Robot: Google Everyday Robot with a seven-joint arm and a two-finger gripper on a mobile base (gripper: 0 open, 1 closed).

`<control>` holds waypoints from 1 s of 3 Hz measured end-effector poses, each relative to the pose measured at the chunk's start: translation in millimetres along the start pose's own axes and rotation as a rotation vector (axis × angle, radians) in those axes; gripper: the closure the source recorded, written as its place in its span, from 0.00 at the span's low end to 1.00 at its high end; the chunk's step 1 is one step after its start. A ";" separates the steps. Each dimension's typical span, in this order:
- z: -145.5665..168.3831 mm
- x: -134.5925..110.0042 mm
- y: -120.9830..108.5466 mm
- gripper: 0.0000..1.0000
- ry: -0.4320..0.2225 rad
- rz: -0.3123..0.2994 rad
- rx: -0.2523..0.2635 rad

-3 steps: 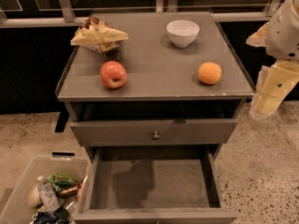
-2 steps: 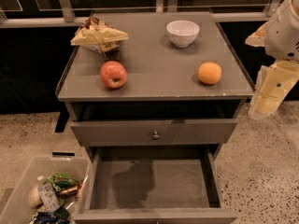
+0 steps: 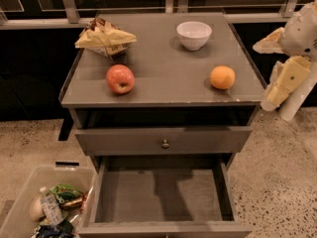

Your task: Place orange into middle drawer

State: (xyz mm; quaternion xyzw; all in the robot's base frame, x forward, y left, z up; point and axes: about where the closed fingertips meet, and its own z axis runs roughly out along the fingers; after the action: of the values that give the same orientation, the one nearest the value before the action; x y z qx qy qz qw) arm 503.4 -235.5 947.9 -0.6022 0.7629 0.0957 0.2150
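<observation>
The orange (image 3: 222, 77) sits on the right side of the grey cabinet top (image 3: 163, 63), near the front edge. The middle drawer (image 3: 158, 197) is pulled open below, with its bare grey floor showing and nothing in it. My gripper (image 3: 278, 89) hangs in the air off the cabinet's right edge, right of the orange, well above the level of the top and apart from it. It holds nothing that I can see.
A red-yellow apple (image 3: 120, 79) lies front left on the top, a white bowl (image 3: 193, 34) at the back right, a crumpled snack bag (image 3: 105, 37) at the back left. A shut drawer with a round knob (image 3: 165, 144) is above the open one. A clear rubbish bin (image 3: 47, 205) stands on the floor at the left.
</observation>
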 end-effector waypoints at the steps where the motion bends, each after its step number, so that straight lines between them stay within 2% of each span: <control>1: 31.4 -10.3 -47.2 0.00 -0.155 -0.025 -0.070; 2: 66.7 -26.8 -99.7 0.00 -0.253 -0.040 -0.077; 3: 59.5 -31.7 -119.2 0.00 -0.279 -0.049 -0.026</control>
State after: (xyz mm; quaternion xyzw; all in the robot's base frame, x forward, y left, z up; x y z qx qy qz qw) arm 636.3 -214.2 922.5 -0.6043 0.7092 0.1829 0.3136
